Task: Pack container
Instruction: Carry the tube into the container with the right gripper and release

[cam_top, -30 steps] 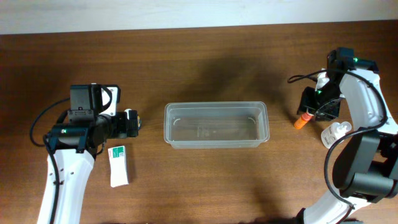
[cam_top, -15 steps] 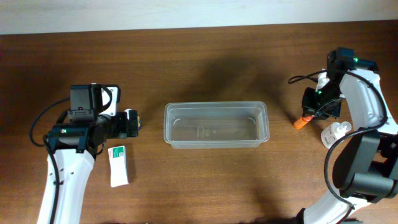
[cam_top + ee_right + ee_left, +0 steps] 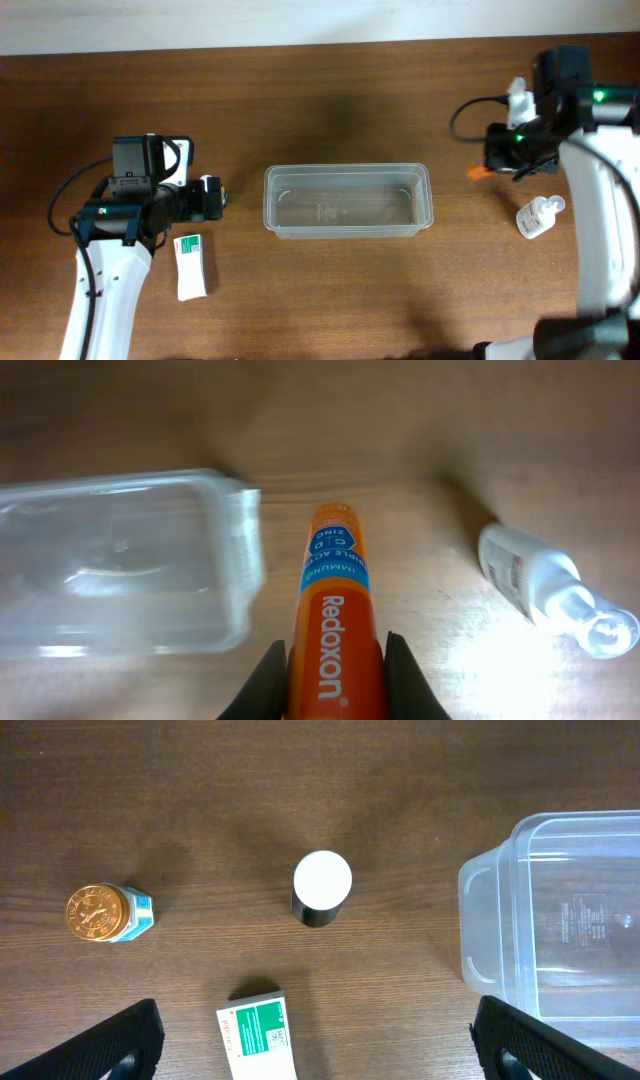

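The clear plastic container sits at the table's middle, with nothing in it; it also shows in the left wrist view and the right wrist view. My right gripper is shut on an orange Redoxon tube, held above the table right of the container; its orange tip shows in the overhead view. My left gripper is open and empty, left of the container, above a green-and-white box.
A white-capped dark bottle and a small gold-lidded jar stand left of the container. The green-and-white box also lies in the overhead view. A white squeeze bottle lies at the right, also in the right wrist view.
My right gripper has lifted the orange tube off the table and moved it up and slightly left toward the container. The left arm has not moved.
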Motion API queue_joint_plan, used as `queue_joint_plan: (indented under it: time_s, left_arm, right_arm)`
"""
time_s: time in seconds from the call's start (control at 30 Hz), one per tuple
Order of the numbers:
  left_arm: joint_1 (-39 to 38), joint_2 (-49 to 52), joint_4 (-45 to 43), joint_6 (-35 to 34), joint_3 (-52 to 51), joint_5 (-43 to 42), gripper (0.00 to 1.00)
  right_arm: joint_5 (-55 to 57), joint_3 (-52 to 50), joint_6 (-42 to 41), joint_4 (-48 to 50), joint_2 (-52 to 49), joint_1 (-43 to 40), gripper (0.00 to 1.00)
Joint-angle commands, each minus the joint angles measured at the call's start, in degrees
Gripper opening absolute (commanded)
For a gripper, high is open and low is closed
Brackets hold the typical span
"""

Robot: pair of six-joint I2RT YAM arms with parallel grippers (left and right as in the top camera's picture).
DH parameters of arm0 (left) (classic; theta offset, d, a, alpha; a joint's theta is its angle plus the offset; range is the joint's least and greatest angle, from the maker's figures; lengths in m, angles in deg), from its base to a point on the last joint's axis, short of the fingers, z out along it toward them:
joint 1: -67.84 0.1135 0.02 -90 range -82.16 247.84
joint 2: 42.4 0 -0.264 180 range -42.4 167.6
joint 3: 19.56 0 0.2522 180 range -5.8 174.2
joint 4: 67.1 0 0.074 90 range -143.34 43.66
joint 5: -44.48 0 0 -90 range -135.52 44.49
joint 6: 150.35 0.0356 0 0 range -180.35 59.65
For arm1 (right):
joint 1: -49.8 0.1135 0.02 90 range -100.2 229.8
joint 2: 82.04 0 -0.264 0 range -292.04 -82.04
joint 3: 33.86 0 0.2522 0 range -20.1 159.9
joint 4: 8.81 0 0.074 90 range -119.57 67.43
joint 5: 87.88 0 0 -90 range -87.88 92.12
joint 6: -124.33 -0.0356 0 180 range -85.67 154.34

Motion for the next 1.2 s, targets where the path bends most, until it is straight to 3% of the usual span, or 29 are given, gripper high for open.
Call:
queue_joint_plan:
  time_s: [0.0,0.2,0.47,0.87,1.1,1.17]
  left_arm:
    - [-0.24,0.0,-0.02,-0.35,1.25,-0.81,1.0]
    - [-0.24,0.0,-0.02,-0.35,1.25,-0.81,0.99]
    - [-0.24,0.0,-0.02,-0.37,1.25,-0.81,0.99]
    - [-0.22,0.0,0.0,-0.35,1.25,-0.81,0.99]
    - [-0.24,0.0,0.0,-0.35,1.25,-0.81,0.99]
    - [-0.24,0.0,0.0,-0.35,1.25,-0.81,0.99]
  right_arm:
    - [-1.01,0.85,1.68,-0.26,3.3,5.73,0.12]
    - [-1.03,-0.22,1.16,0.46,1.36,13.11,0.12]
    - [-1.01,-1.55,1.05,2.58,-8.52,18.29,0.12]
    - [2.25,-1.62,-0.92,6.71,-23.76,17.14,0.12]
    - [2.97,-1.64,-0.92,8.52,-25.55,17.11,0.13]
    - [2.97,-1.64,-0.9,8.28,-25.55,17.11,0.19]
